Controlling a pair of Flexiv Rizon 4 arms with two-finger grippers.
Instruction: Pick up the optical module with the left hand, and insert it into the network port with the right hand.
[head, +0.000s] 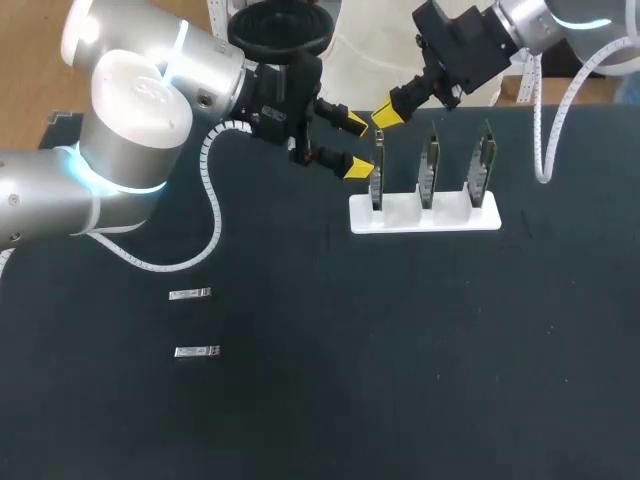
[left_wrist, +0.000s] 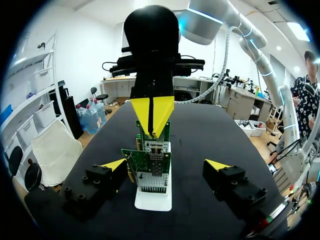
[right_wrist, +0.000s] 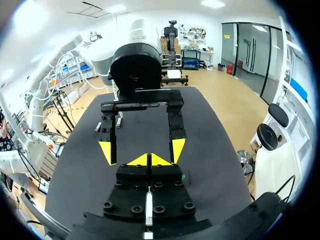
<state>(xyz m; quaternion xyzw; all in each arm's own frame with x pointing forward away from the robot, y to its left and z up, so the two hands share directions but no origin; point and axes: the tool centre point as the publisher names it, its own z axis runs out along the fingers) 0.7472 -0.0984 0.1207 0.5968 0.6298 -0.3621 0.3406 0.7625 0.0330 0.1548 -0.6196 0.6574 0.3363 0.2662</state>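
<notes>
**Head view.** White rack (head: 425, 218) stands on the desk (head: 400, 380) with 3 boards upright in it. The left arm (head: 130, 120) brings the left jaws just beside the rack's end board (head: 377, 180). They are released, with nothing between them. The right jaws hang above that same board, clenched tip to tip, and nothing shows in them. 2 modules (head: 190, 294) (head: 197, 351) lie flat on the desk, well apart from the rack on the left arm's side. Neither is touched.

**Left wrist view.** The left jaws are released, 1 yellow tip (left_wrist: 114, 164) to either side of the rack's line and clear of it. The end board (left_wrist: 146, 167) stands ahead between them. The right jaws are clenched directly over the rack.

**Right wrist view.** The right jaws are clenched, tips meeting. The left jaws stand released just ahead. The rack is not visible here.

**Judgement.** The pick is already made, and the left jaws have let go of the module in the end board's port. They should stay still by the rack while the right jaws go to that module and push it in. The right jaws need to stay clenched for the push. Keep both arms clear of the boards while moving.
</notes>
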